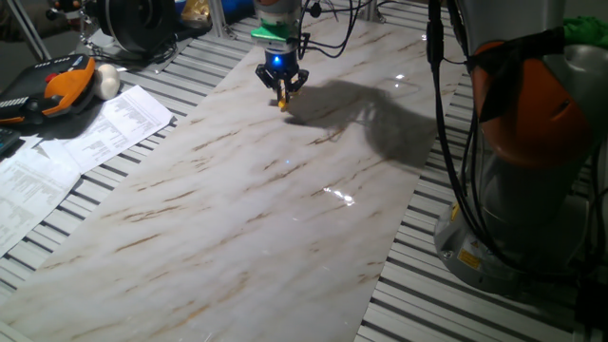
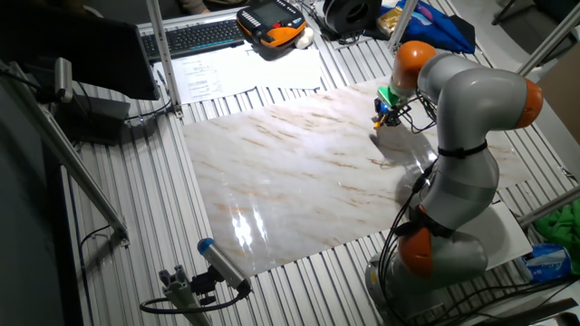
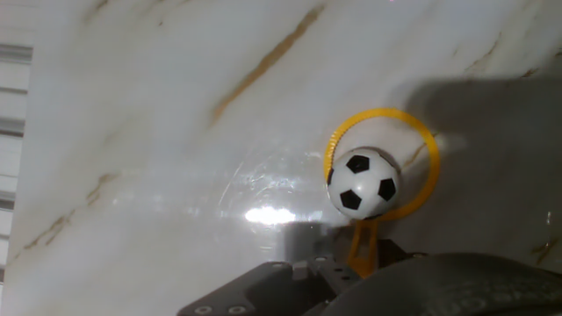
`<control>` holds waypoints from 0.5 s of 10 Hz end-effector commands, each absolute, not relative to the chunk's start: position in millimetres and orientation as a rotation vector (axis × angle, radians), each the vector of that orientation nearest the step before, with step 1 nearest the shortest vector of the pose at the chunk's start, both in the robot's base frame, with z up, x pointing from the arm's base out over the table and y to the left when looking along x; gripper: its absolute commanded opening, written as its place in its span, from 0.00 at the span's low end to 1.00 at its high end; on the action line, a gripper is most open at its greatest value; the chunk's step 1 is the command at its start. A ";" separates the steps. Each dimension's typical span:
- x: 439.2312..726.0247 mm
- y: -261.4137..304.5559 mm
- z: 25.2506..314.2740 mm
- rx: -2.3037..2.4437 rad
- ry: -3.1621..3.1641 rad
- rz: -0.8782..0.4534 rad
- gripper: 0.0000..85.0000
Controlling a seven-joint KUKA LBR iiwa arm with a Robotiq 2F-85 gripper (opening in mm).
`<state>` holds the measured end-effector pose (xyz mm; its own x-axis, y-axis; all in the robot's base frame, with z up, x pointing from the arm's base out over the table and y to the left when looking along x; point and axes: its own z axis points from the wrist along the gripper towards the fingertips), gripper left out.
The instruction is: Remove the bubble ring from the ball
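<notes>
The ball (image 3: 363, 183), white with black spots, sits on the marble board inside the bubble ring (image 3: 382, 111), a thin yellow hoop lying around it. The ring's short handle (image 3: 363, 246) runs down from the hoop into my gripper (image 3: 364, 262). In one fixed view my gripper (image 1: 282, 94) stands low over the far part of the board (image 1: 266, 209), with its fingers drawn together on a yellow bit (image 1: 282, 104) at their tips. The ball is hidden there. The other fixed view shows the gripper (image 2: 379, 124) at the board's far right.
Printed papers (image 1: 85, 142), an orange-black hand controller (image 1: 57, 85) and a plain cream ball (image 1: 106, 81) lie off the board's left. My arm's base (image 1: 532, 190) and cables stand at the right. A keyboard (image 2: 195, 36) lies beyond the board.
</notes>
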<state>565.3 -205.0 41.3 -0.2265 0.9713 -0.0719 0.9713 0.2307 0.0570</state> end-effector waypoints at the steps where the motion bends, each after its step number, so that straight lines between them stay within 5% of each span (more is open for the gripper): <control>1: 565.2 -204.7 44.6 1.890 2.390 0.001 0.00; 5: 568.0 -195.7 75.9 1.900 2.412 -0.016 0.00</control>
